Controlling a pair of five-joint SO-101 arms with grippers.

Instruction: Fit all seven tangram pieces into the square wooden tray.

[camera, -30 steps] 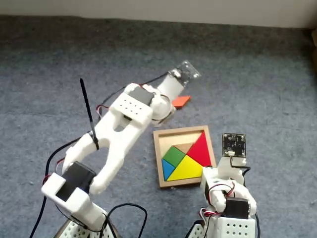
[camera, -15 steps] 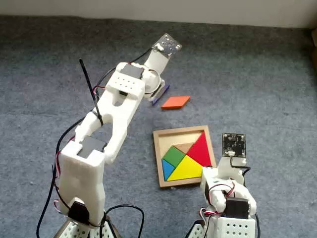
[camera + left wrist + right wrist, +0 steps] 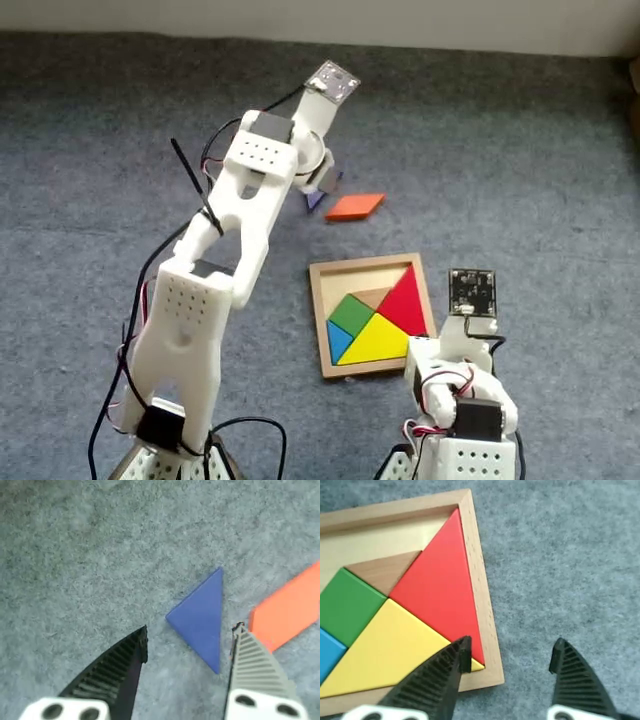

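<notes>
Left gripper (image 3: 190,629): hanging wide open and empty, tips straddling the blue triangle (image 3: 200,622).
Blue triangle: lying flat, upper centre of the high view; probably light, stiff and thin, so gripping across its edges.
Tray (image 3: 317,320): sitting lower centre, partly filled.
Right gripper (image 3: 512,647): hovering open and empty at the tray's edge.

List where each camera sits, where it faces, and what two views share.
High view: fixed off the arms, looking down on the table; both arms, wooden tray, orange piece.
Left wrist view: on the left wrist, looking down past the open left gripper at the blue triangle.
Right wrist view: on the right wrist, looking down past the open right gripper at the wooden tray's corner.
Shared: high and left wrist views show the orange piece; high and right wrist, the wooden tray.
</notes>
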